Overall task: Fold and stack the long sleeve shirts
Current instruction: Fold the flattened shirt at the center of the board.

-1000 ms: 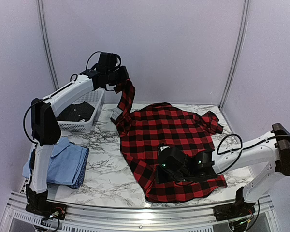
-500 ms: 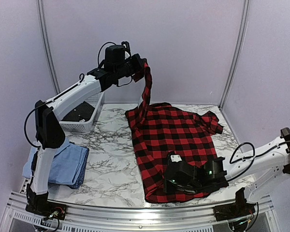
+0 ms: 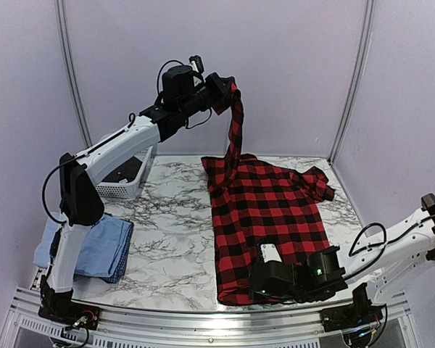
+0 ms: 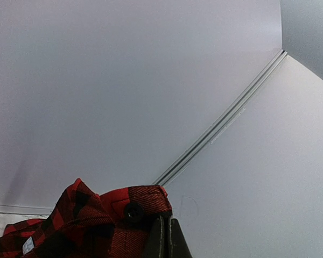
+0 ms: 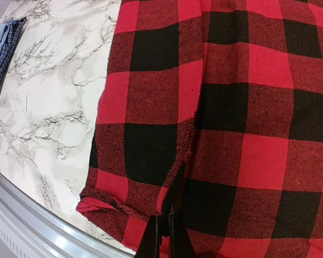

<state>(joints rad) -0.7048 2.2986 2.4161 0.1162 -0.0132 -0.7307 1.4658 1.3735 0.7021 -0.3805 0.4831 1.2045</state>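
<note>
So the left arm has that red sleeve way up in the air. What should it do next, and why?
Probably bring the sleeve down across the shirt. The left hand is shut on the sleeve's end, high above the shirt's far edge, and the right hand grips the near hem. The body lies fairly flat, so the sleeve looks ready to fold in.

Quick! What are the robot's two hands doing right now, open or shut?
Left gripper: shut on the flannel shirt, sleeve lifted high.
Right gripper: shut on the flannel shirt's near edge.
</note>
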